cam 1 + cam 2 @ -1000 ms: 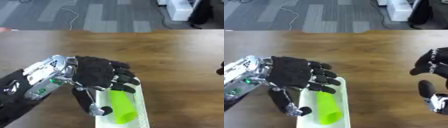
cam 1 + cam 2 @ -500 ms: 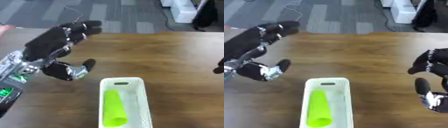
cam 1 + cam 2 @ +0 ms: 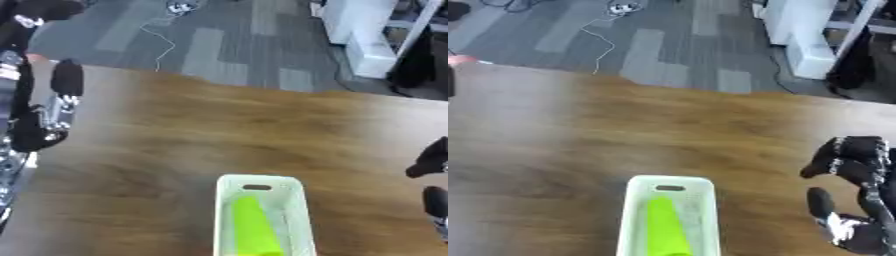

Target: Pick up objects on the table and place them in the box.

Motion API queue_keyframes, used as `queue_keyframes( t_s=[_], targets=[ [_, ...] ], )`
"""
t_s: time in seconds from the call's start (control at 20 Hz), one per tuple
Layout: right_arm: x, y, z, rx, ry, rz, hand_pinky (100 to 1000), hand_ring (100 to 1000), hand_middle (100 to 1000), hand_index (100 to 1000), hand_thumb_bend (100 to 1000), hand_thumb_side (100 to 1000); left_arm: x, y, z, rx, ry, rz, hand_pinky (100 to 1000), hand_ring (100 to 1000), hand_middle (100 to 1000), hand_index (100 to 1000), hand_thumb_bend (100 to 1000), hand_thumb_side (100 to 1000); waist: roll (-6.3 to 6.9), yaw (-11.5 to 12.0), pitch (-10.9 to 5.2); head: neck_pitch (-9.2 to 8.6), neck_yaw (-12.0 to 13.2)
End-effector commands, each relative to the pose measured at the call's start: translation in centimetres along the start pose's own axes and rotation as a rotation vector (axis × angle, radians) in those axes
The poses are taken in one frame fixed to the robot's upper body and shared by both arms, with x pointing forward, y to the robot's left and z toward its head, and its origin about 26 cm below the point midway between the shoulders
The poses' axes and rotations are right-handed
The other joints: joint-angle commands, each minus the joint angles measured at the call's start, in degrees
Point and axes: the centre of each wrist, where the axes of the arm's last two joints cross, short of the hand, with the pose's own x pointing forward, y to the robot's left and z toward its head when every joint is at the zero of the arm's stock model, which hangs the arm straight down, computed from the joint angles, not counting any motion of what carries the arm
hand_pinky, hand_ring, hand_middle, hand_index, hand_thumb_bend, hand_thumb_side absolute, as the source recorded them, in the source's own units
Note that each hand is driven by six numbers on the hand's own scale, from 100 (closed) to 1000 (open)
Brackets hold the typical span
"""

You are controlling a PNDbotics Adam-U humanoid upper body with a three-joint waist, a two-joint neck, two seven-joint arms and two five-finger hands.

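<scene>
A pale, slotted box (image 3: pixel 636 210) stands on the wooden table at the near middle. In it lies a long lime-green object (image 3: pixel 665 231), running lengthwise. My left hand (image 3: pixel 35 131) is raised at the far left edge, well away from the box, its fingers (image 3: pixel 66 78) spread and holding nothing. My right hand (image 3: pixel 857 165) rests at the lower right, to the right of the box, fingers up and relaxed, empty.
The brown wooden table (image 3: pixel 227 130) stretches from the box to its far edge. Beyond it is grey carpet with a white cable (image 3: pixel 162 47) and white furniture (image 3: pixel 367 40) at the upper right.
My left hand has lifted off the box and swung up and out to the far left. The green object stays in the box. The right hand has kept its place.
</scene>
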Motion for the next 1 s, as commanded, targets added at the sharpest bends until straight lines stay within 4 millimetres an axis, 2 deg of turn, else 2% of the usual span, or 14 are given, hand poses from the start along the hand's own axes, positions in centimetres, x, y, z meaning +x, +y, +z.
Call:
queue_keyframes(
  t_s=[0.05,0.4,0.8,1.0],
  targets=[
    [0.12,-0.33,0.22,-0.097,-0.012,0.04,148,304,391,464,228,1000,0.3,0.43,-0.97,0.042,-0.021,0.014,719,763,918,928,480,1000,-0.02,0.42,-0.63,0.33,-0.68],
    [0.51,0.06,0.43,-0.163,-0.022,0.106,155,308,389,460,232,1000,0.49,0.19,-1.42,0.076,-0.07,0.056,725,762,912,919,483,999,-0.01,0.94,-0.3,2.58,-1.19],
    [0.61,0.19,0.23,-0.169,-0.035,0.125,157,310,389,460,233,1000,0.69,-0.24,-1.29,0.058,-0.103,0.105,722,758,909,910,479,1000,0.33,0.65,-0.49,5.31,-4.64],
    [0.62,0.19,0.22,-0.169,-0.037,0.129,158,310,390,460,232,1000,0.7,-0.29,-1.21,0.052,-0.098,0.113,722,757,908,910,479,1000,0.43,0.6,-0.46,5.94,-5.16]
  ],
)
